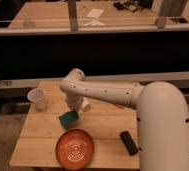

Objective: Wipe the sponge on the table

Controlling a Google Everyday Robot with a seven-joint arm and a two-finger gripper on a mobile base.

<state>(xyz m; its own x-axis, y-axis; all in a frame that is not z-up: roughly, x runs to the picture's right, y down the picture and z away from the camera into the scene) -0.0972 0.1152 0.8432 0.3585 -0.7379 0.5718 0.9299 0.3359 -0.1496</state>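
Camera view looks down on the table (38, 137), a small light wooden one with a planked top, and I take it from its left side across. Near the left rear corner stands a white cup (37, 98), upright and well apart from the rest. Toward the middle lies the sponge (68, 118), a small dark green block with a yellowish edge, flat on the wood and turned at a slant to the planks. My gripper (73, 107) hangs pointing down at the sponge's rear edge, mostly covered by my own wrist. I cannot tell whether it is spread, pressed together or pinching the sponge, nor whether it touches it. In front of the sponge, close to the table's front edge, sits the round orange plate (75, 148), near the sponge but apart from it. Just beside my gripper on the right lies a small white block (86, 105). Further right, toward the front, a black rectangular block (129, 143) rests on the planks. My white arm (113, 92) reaches in from the right, its thick segment covering the table's right side. Behind, a longer wooden bench (48, 17) with metal rails spans the view.
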